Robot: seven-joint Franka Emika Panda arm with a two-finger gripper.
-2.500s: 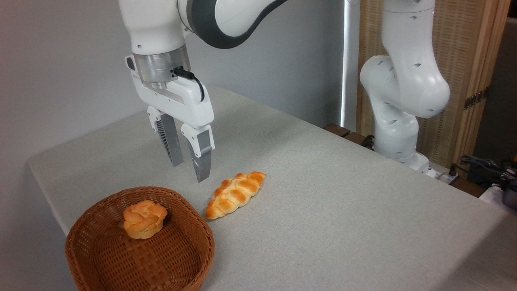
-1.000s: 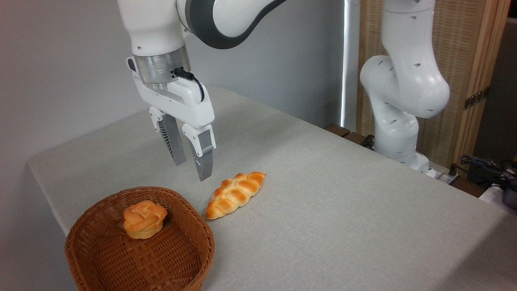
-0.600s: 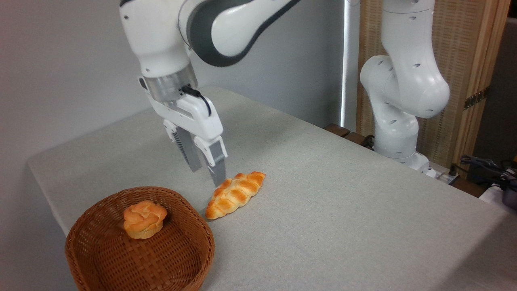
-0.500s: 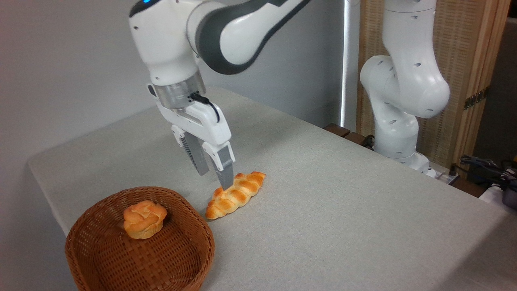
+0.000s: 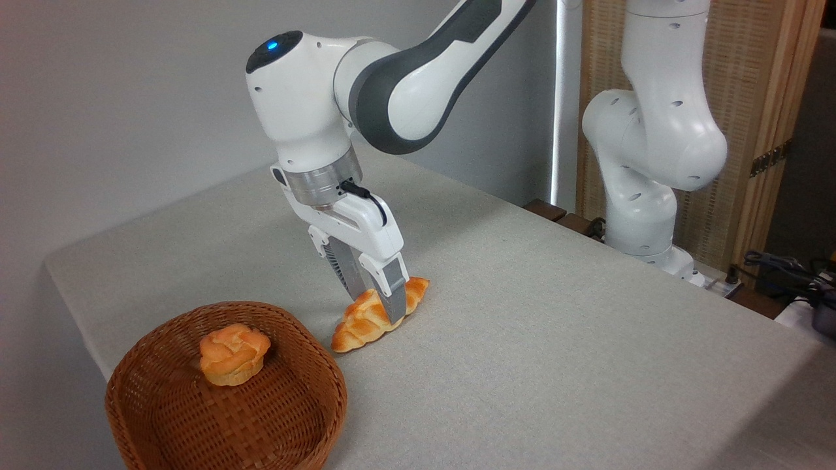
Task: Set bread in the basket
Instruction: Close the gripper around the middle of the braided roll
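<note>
Gripper (image 5: pixel 377 305) straddles one bread (image 5: pixel 366 320) (one basket (image 5: pixel 287 427) nearby).

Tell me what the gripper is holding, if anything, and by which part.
The gripper straddles the middle of the braided loaf, which lies on the table. The fingers have not closed on it.

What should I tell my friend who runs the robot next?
Gripper: down over the middle of the bread, one finger on each side; it has not closed.
Bread: on the table, just right of the basket, not lifted.
Basket: holds a small round bun.
Done: reached the bread.
Left: grip it, lift it, put it in the basket.
</note>
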